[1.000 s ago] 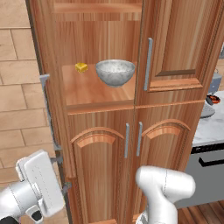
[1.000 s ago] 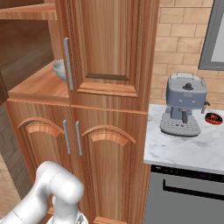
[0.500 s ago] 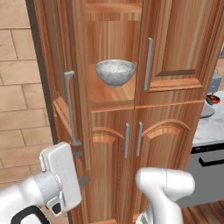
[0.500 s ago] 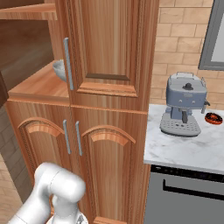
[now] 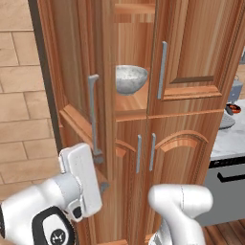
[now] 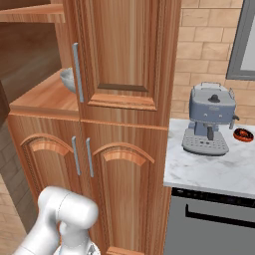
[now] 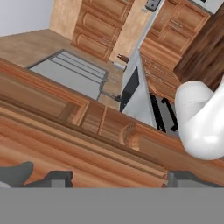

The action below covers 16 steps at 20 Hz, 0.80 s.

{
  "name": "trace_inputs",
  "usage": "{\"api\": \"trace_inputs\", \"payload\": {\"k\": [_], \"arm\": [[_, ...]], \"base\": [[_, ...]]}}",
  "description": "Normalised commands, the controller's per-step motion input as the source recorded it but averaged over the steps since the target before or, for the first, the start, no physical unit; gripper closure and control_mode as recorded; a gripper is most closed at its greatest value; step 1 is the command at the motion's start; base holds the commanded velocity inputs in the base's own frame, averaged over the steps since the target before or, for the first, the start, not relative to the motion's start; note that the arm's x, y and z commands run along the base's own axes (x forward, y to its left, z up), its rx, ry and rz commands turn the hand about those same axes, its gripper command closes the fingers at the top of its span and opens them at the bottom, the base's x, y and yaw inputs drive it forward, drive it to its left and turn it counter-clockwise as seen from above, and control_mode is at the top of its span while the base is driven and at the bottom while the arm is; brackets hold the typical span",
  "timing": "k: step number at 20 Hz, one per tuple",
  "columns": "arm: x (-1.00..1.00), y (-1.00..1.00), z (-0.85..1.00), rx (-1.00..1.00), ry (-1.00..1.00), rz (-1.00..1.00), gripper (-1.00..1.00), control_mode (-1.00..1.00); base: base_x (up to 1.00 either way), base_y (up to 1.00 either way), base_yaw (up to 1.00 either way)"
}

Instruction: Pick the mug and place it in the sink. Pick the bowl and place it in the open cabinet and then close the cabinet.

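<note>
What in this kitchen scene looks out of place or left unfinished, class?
The cabinet's left door stands ajar, swung partway toward shut, so the bowl on its shelf shows through the gap. The right door is flush. Nothing looks spilled or damaged; the bowl sits upright.

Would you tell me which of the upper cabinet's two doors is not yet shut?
The left door, with the bar handle near the arm: it stands ajar, leaving a gap showing the bowl, while the right door sits flush.
</note>
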Motion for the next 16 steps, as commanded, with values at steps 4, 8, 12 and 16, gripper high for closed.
{"api": "trace_inputs", "payload": {"k": [4,8,12,16], "arm": [[0.43,-0.30,0.00,0.03,0.09,0.00,-1.00,-1.00],[0.39,-0.40,0.00,0.05,0.07,0.01,-1.00,-1.00],[0.26,-0.49,0.00,0.07,0.02,0.03,-1.00,-1.00],[0.32,-0.42,0.00,0.04,0.00,0.03,-1.00,-1.00]], "base": [[0.00,0.00,0.00],[0.00,0.00,0.00],[0.00,0.00,0.00],[0.00,0.00,0.00]]}}
